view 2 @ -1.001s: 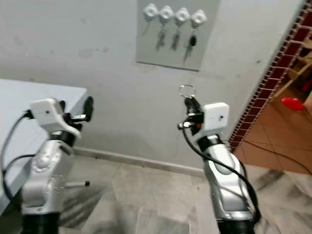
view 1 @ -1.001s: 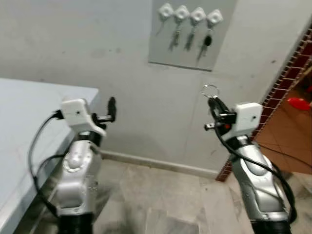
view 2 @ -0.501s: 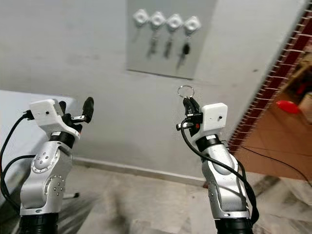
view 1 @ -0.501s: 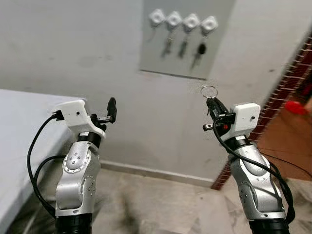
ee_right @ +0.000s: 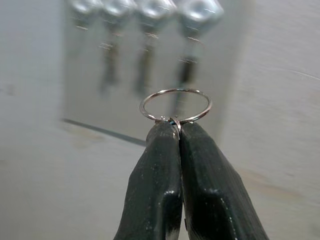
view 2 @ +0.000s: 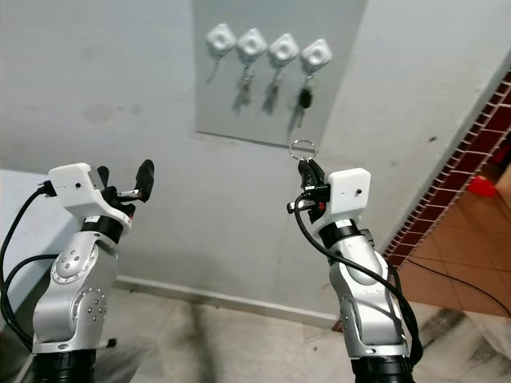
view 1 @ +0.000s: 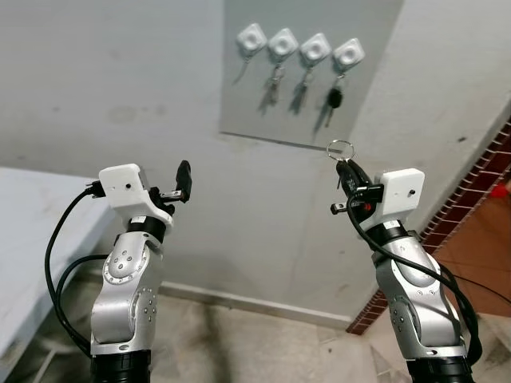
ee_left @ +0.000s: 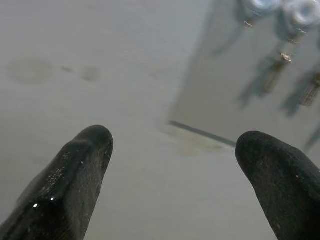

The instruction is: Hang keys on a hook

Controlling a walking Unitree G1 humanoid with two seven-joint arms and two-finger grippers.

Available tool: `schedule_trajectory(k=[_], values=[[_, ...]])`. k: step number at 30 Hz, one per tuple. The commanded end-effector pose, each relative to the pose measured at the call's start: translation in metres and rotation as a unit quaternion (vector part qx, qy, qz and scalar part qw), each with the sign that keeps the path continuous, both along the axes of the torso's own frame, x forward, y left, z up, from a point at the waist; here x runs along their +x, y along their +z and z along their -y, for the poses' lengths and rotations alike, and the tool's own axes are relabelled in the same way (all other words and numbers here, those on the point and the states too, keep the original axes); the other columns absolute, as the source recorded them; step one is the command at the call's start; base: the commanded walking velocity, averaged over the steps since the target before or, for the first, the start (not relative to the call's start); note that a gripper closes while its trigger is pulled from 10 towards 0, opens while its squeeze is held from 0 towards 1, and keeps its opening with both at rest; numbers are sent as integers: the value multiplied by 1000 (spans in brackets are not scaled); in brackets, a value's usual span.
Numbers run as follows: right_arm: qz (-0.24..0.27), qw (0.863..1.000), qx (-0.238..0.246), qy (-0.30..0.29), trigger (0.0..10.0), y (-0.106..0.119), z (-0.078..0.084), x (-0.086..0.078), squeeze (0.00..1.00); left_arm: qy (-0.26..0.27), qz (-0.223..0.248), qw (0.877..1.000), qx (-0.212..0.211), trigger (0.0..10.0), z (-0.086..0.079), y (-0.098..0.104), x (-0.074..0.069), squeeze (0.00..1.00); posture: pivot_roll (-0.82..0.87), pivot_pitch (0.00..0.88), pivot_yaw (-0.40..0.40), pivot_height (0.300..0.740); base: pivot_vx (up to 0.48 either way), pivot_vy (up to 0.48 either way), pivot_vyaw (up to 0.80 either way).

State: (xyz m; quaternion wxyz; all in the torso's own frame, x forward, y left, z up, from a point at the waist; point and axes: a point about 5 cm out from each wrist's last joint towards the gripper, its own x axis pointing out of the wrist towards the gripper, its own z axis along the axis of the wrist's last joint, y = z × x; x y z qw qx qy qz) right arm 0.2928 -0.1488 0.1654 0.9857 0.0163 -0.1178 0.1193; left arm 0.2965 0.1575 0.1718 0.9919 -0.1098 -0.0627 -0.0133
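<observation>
Grey board (view 1: 239, 88) up on the wall (view 1: 104, 80), with four white hooks (view 1: 302, 45) in a row near its top. Keys (view 1: 273, 84) hanging from three of them; one dark key (view 1: 333, 97) under the hook at the right end. Leftmost hook (view 1: 251, 37) with no key on it that can be made out.

Right tool (view 1: 345, 170) lifted up just under the board's bottom edge, below the right-end hook, not touching the board. Fingers (ee_right: 160, 170) pinched tight together on a thin silver key ring (ee_right: 175, 105), ring standing up above the tips. Any key below the ring hidden by the fingers.

Left tool (view 1: 180, 180) raised too, off to the left of the board and lower than its bottom edge, apart from the wall. Fingers (ee_left: 75, 175) spread wide with nothing between them.

Pale desk (view 1: 32, 231) low down, left of the board. Dark red tile edge (view 1: 471, 199) and reddish floor (view 2: 447, 279) off to the right of the board. Grey stone floor (view 1: 239, 343) far below it.
</observation>
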Motion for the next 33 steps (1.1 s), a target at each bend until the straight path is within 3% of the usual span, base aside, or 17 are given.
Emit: schedule_trajectory(k=[1, 6, 19, 31, 33], values=[[7, 1000, 3, -9, 10000, 5, 6, 0, 0, -14, 5, 1000, 2, 10000, 7, 4, 0, 0, 21, 0, -82, 740, 442, 0, 0], [5, 1000, 4, -10, 10000, 4, 5, 0, 0, -15, 3, 1000, 3, 10000, 8, 3, 0, 0, 20, 3, -79, 740, 438, 0, 0], [-68, 997, 25, -21, 10000, -17, 0, 3, 0, -35, -34, 998, 25, 10000, 25, -12, 9, 0, 16, 57, -46, 740, 0, 0, 0], [-96, 994, 34, -46, 10000, -28, -1, 4, 0, -37, -45, 997, 41, 10000, 16, -12, 16, 0, 23, 62, 17, 740, 0, 0, 0], [-118, 991, 57, -38, 10000, -32, -4, 5, 0, -40, -43, 997, 44, 10000, 16, -11, 18, 0, 25, 54, 25, 740, 0, 0, 0]])
